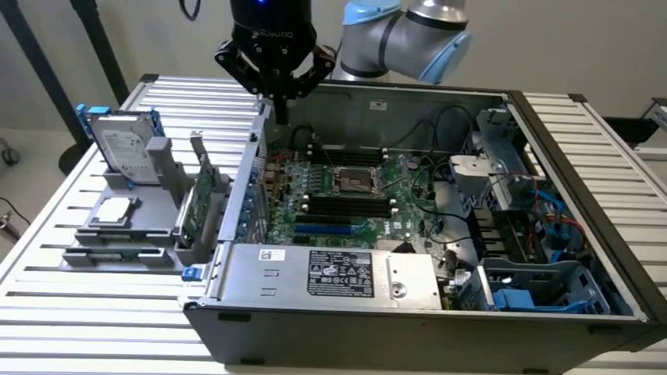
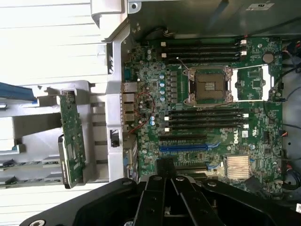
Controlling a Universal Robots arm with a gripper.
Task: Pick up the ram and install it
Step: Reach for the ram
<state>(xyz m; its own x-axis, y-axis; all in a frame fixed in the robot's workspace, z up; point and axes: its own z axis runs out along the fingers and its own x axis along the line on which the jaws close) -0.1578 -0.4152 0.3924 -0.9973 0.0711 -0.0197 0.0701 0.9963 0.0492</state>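
Green motherboard (image 2: 146,77), black claw (image 2: 164,165)

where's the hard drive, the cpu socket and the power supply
hard drive (image 1: 127,148), exterior view, silver front face
cpu socket (image 2: 209,87), wrist view, socket centre
power supply (image 1: 341,273), exterior view, black label

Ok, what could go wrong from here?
The shut, empty fingers hang close to the case's side wall; a straight descent could strike it. The green card standing in the holder beside the case could get grabbed by mistake. Loose cables over the board could snag anything lowered toward the slots.
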